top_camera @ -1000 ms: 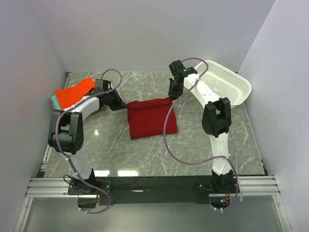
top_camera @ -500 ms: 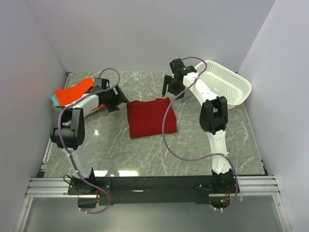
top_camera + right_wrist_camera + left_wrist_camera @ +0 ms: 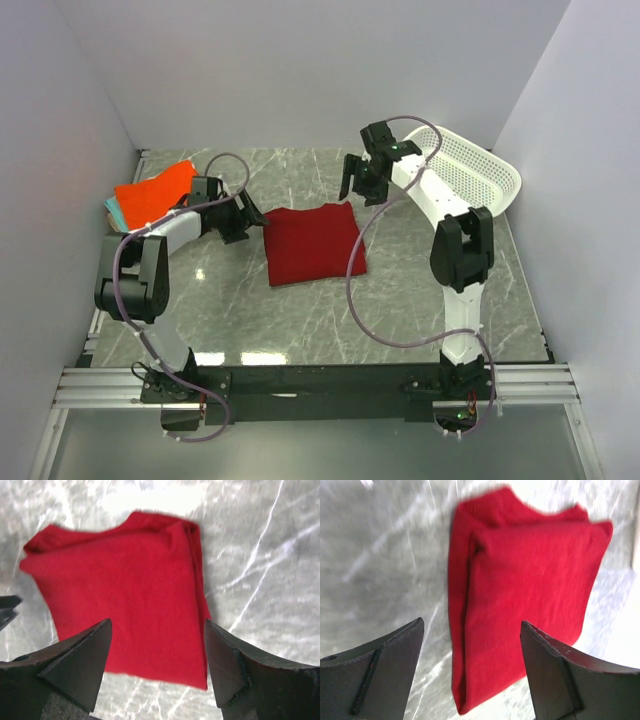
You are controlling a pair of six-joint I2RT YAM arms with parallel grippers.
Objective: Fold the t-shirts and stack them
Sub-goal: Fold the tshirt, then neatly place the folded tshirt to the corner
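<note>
The dark crimson red t-shirt [image 3: 313,245] lies folded into a rough rectangle in the middle of the table, flat and free of both grippers. My left gripper [image 3: 240,222] hovers open just off its left edge; the left wrist view has the red shirt [image 3: 520,590] beyond the spread gripper [image 3: 471,624]. Above the shirt's far right corner my right gripper [image 3: 355,180] stands open, and its wrist view looks down on the shirt [image 3: 125,590] through its own spread gripper [image 3: 157,622]. An orange t-shirt [image 3: 150,192] rests on a teal one [image 3: 108,208] at the far left.
A white perforated basket [image 3: 470,175] sits at the back right, behind the right arm. White walls close in the left, back and right sides. Purple cables loop from both arms over the marble table [image 3: 300,310].
Both grippers have opened and let go of the red shirt's far corners. The left one stayed almost in place, the right one lifted away toward the back right. The shirt lies still.
</note>
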